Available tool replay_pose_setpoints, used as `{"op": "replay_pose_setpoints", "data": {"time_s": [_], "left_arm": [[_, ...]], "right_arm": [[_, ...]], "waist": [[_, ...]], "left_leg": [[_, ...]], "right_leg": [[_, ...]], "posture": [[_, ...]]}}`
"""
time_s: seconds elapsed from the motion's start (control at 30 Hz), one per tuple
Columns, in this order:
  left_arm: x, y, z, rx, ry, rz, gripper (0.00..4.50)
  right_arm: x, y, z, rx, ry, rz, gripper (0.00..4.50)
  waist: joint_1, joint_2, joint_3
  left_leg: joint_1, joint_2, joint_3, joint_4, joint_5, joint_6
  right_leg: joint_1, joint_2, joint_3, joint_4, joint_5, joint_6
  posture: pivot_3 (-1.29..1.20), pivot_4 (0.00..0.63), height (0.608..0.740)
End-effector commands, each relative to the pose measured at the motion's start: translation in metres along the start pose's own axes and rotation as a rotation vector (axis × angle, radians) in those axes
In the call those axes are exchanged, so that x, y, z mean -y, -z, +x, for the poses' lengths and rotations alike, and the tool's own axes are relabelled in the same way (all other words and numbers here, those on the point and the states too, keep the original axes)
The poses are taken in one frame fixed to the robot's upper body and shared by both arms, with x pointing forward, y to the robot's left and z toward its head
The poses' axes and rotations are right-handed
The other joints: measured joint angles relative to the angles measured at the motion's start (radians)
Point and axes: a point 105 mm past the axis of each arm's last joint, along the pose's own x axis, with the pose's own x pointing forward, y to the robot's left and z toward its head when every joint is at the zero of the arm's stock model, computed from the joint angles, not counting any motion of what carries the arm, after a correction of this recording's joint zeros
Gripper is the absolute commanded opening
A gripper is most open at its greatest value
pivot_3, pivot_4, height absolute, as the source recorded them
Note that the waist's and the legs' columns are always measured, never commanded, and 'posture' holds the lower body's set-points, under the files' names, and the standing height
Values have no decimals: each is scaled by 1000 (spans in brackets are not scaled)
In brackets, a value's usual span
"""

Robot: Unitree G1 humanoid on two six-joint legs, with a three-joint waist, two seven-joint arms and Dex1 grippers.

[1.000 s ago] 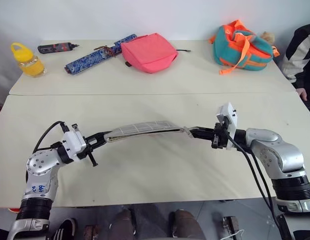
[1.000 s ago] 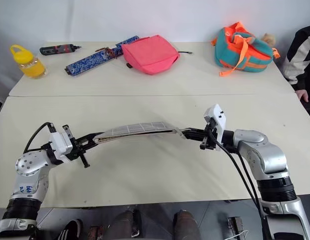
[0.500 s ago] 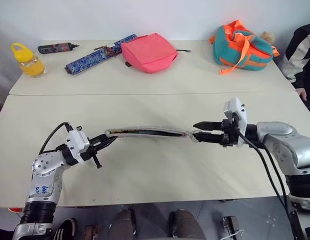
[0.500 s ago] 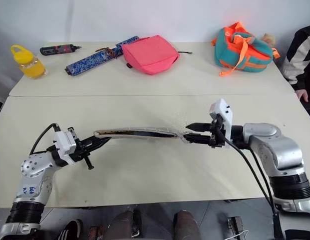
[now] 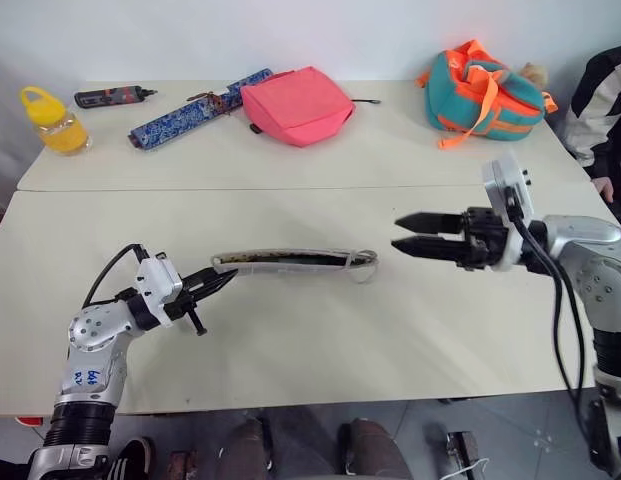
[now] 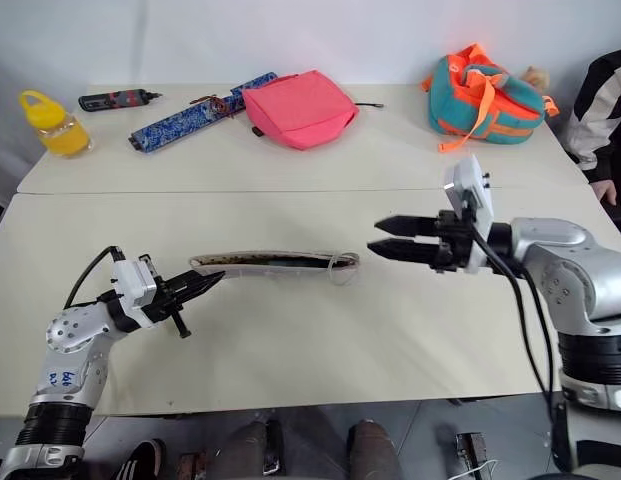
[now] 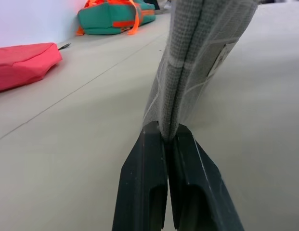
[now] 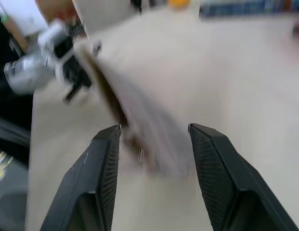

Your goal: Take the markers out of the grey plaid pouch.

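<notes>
The grey plaid pouch (image 5: pixel 290 262) stretches out on its edge just over the near table, its long opening facing up with dark lining showing. My left gripper (image 5: pixel 220 281) is shut on the pouch's left end; in the left wrist view its fingers (image 7: pixel 149 183) pinch the grey fabric (image 7: pixel 197 62). My right gripper (image 5: pixel 398 232) hangs open above and to the right of the pouch's free end, with nothing between its fingers (image 8: pixel 108 159). The pouch (image 8: pixel 139 120) lies blurred beyond them. The markers are hidden.
On the far table stand a yellow bottle (image 5: pixel 52 118), a black-and-red tool (image 5: pixel 112 95), a long blue patterned case (image 5: pixel 195 107), a pink pouch (image 5: pixel 295 103) and a teal-and-orange bag (image 5: pixel 482 90). A person's sleeve (image 5: pixel 602 100) is at the right edge.
My right gripper opened, let go of the pouch's right end and rose up and to the right. The pouch's free end sank toward the table. The left gripper kept its hold.
</notes>
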Motion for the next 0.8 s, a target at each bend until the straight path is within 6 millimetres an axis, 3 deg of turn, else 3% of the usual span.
{"op": "replay_pose_setpoints", "data": {"time_s": [0.03, 0.17, 0.3, 0.43, 0.63, 0.8], "left_arm": [[5, -15, 10, 35, 36, 29, 0], [10, -13, 17, 2, 58, 41, 0], [8, -15, 23, 6, 41, 45, 0], [13, -14, 26, 1, 52, 40, 0], [15, -14, 27, 2, 52, 41, 0], [17, -15, 29, 10, 60, 43, 0]], "right_arm": [[-8, -25, 16, 56, -8, -162, 2314], [-30, -22, 41, 61, -89, -223, 1382], [-46, -15, 54, 38, -143, -270, 34], [-62, 4, 64, -27, -205, -313, 34], [-39, 37, 66, -207, -136, -494, 34], [-35, 34, 67, -179, -126, -501, 34]], "waist": [[1, 0, 0], [2, 0, 0], [3, 0, 0], [2, 0, 0], [1, 0, 0], [0, 0, 0]], "left_leg": [[0, 0, 0, 0, 0, 0], [-1, 0, -1, -1, 0, 0], [-2, -1, -1, 0, 0, -1], [-2, -1, -1, 0, 0, 0], [-2, -1, -1, 1, 0, 0], [-2, -1, 0, 1, 0, -1]], "right_leg": [[0, 0, 0, 0, 0, 0], [-1, 0, -1, 0, 0, 0], [-2, 0, -2, 0, 0, 0], [-1, 0, -2, 0, 0, 1], [-1, 0, -2, 0, 0, 1], [-1, 0, -2, 1, 0, 1]], "posture": [[0, 150, 740], [0, 150, 740], [0, 150, 740], [0, 150, 740], [0, 150, 740], [0, 150, 740]]}}
